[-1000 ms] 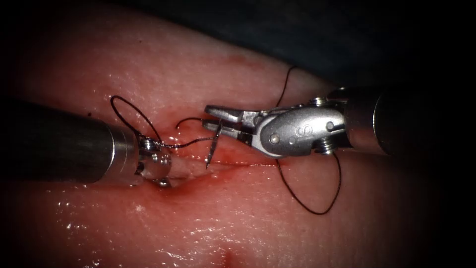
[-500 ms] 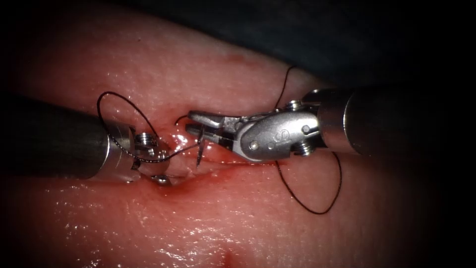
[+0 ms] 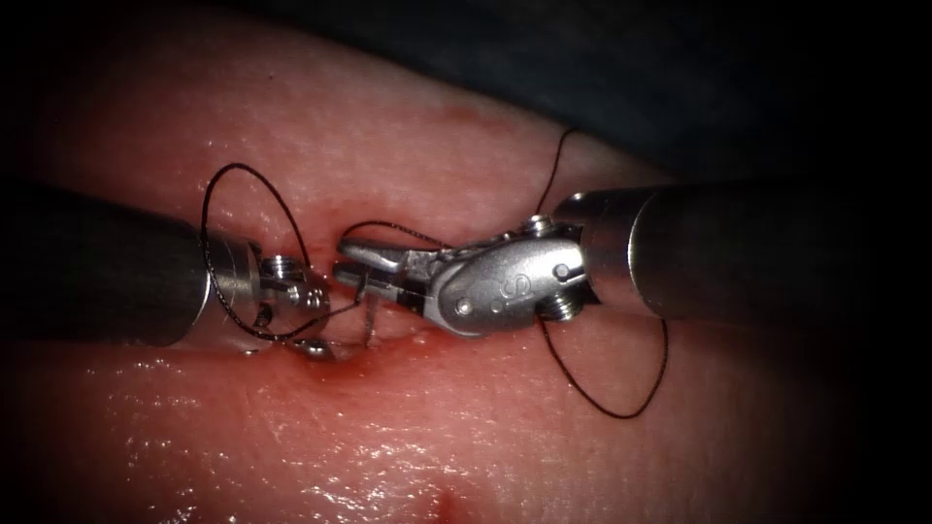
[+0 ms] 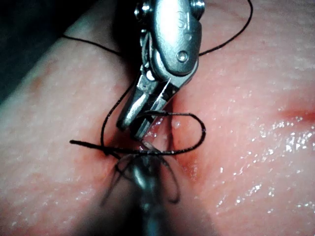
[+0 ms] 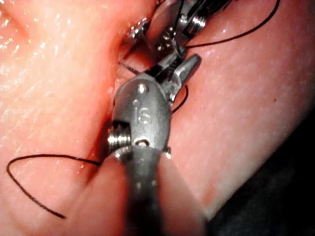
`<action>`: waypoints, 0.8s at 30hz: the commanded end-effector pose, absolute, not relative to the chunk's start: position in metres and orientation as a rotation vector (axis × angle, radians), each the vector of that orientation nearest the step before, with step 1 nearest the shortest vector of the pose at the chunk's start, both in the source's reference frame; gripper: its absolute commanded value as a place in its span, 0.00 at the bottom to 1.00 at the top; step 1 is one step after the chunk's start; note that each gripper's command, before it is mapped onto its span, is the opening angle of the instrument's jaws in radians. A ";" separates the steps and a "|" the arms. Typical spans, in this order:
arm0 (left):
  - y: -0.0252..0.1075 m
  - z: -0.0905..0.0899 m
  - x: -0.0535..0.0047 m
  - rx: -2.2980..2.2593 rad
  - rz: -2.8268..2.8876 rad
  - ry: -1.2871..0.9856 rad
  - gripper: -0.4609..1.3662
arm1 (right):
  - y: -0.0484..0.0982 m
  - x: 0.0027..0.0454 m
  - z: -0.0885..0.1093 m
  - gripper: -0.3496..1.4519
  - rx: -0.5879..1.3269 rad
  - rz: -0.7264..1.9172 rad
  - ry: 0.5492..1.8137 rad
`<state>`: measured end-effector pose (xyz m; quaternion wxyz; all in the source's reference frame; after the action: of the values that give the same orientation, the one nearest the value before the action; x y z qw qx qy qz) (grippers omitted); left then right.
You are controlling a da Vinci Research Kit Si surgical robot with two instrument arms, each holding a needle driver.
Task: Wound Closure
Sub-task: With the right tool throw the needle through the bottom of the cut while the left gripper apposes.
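Since a second ago your right tool (image 3: 351, 270) has travelled left along the cut (image 3: 408, 335), carrying the needle (image 3: 371, 315) with it, and its tips now sit just beside your left tool (image 3: 316, 325). The needle's point was already down at the cut, and now it rests at the wet left end of the cut, touching the tissue (image 3: 466, 427) or just entering it; you cannot tell which from here. By my reading, that puts the needle where a bite could be taken, though nothing shows it through the tissue yet.

Going left to right: your left tool lies low against the tissue at the left end of the cut, with the thread (image 3: 243, 194) arched in a loop over its wrist and trailing across it. Whether its jaws are apart or together, and whether they hold anything, cannot be told.

Next comes the needle, standing nearly upright, its upper end at your right tool's jaws.

Then your right tool, whose jaws are visibly parted, with a gap wider than the needle between them. In the left wrist view the same tool (image 4: 140, 125) shows its tips pressed close over the cut, thread looping just beneath. More thread curls on the tissue below the right shaft.
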<state>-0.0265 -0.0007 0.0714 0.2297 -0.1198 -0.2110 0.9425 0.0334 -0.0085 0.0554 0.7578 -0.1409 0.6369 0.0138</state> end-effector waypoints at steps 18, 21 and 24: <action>0.000 0.070 -0.0263 -0.345 2.565 -0.588 0.81 | -0.010 0.0346 0.058 0.00 -0.361 -0.008 1.376; 0.000 0.070 -0.0263 -0.349 2.557 -0.583 0.82 | -0.010 0.0346 0.059 0.00 -0.361 -0.013 1.377; 0.000 0.070 -0.0263 -0.354 2.556 -0.570 0.81 | -0.010 0.0347 0.059 0.00 -0.345 0.006 1.386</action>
<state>-0.0262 0.0000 0.0697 0.2490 -0.1304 -0.2107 0.9363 0.0347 -0.0105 0.0590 0.7559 -0.1570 0.6356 -0.0003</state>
